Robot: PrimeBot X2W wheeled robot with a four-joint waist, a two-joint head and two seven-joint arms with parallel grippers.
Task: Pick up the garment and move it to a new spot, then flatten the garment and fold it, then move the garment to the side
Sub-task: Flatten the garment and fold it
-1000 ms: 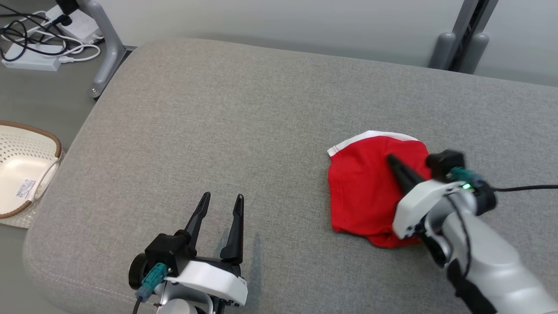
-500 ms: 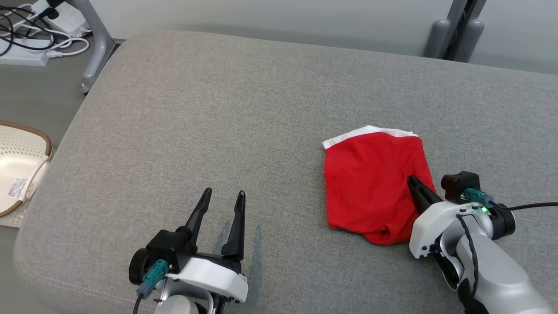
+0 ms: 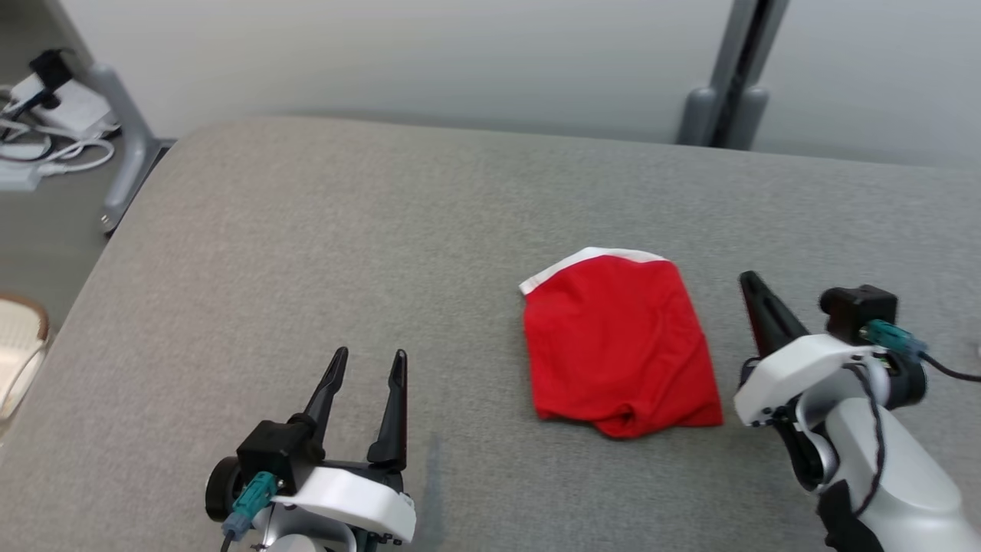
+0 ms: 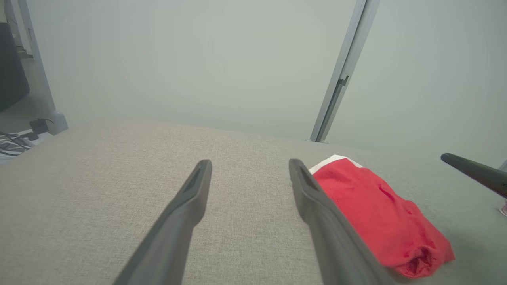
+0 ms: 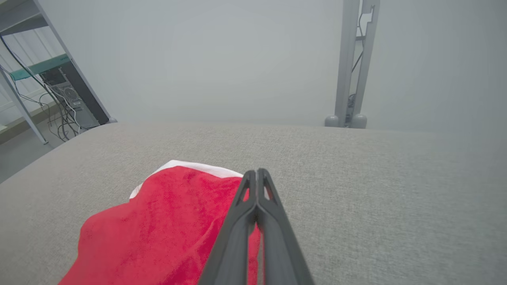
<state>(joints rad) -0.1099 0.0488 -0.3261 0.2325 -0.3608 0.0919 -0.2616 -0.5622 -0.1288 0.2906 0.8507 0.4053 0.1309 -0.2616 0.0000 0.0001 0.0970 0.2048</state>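
Since the red cloth garment with a white waistband (image 3: 617,345) lies as a compact folded packet right of centre on the grey woven cushion (image 3: 345,230), I judge the fold done, with only the shift to the side left to do. My right gripper (image 3: 749,285) hangs just beside its right edge, not touching, fingers pressed together on nothing. My left gripper (image 3: 370,354) sits well apart to the left, fingers spread and empty. I'd part the right fingers first, come in low at that edge, and pinch through every layer, not only the top one. The bunched near hem (image 3: 625,422) looks loose, so I'd carry the packet low and slowly, or it may unfold.
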